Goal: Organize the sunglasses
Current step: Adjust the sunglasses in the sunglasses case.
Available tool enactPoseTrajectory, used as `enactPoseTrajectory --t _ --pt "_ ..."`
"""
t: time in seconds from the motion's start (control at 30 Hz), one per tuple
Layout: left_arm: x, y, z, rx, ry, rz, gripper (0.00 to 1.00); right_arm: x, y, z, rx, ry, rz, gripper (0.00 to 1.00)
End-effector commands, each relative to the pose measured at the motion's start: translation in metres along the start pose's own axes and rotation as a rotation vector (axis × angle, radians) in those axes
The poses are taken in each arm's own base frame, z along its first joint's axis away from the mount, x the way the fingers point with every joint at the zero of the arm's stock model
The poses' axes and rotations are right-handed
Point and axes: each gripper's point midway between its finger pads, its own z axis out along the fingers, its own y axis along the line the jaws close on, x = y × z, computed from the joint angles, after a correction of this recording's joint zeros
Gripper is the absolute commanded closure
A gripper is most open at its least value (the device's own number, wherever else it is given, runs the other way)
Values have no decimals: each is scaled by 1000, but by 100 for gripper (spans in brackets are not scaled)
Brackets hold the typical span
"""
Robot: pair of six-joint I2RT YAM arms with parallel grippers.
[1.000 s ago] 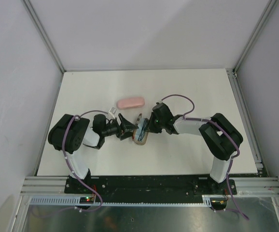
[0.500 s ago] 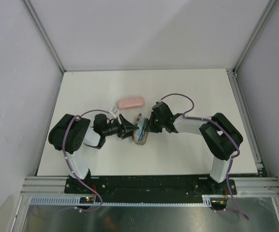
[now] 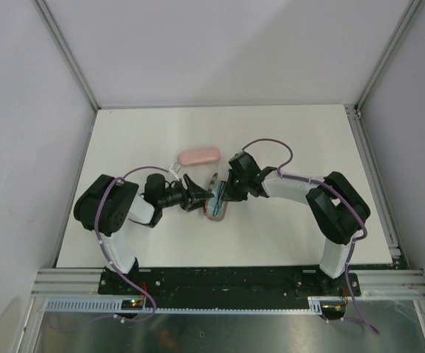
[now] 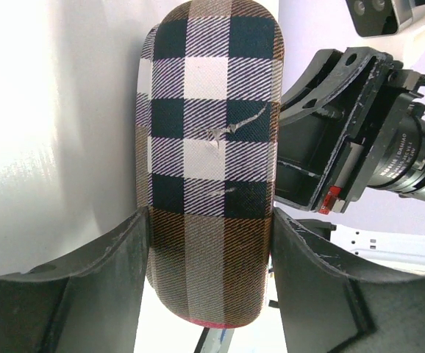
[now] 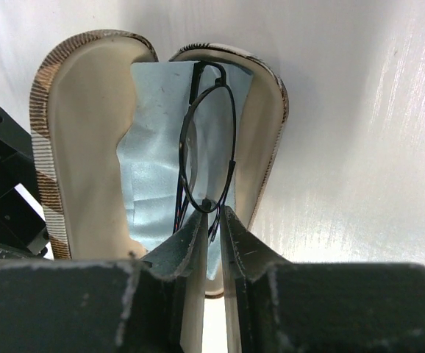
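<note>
White table [image 3: 308, 147], with the open checkered case [image 4: 209, 147] near its middle, between my two arms. Change from a second ago: my left claw [image 4: 209, 217] has narrowed from wide apart onto the case's plaid shell. Its fingers now press both sides, so the case looks steadied. A light blue cloth [image 5: 150, 176] lies on the cream lining. My right claw [image 5: 214, 212] is pinched tight on the wire sunglasses [image 5: 206, 147], same as before, holding them over the cloth inside the open case. My read: with the case braced, this pair is ready to be lowered in and let go.
</note>
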Motion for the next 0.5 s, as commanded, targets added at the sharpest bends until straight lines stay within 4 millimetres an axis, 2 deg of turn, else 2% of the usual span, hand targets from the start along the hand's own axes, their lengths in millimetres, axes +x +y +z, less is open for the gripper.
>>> enactPoseTrajectory --t 0.0,0.2,0.47 --pt "-3 -20 0 49 -23 85 39 -15 18 -23 0 -45 -61 84" --pt "-1 -21 2 48 -23 91 40 -15 11 -29 70 -49 -120 84" --pt "-1 -23 1 46 -41 96 40 -10 0 -20 145 -33 -145 84"
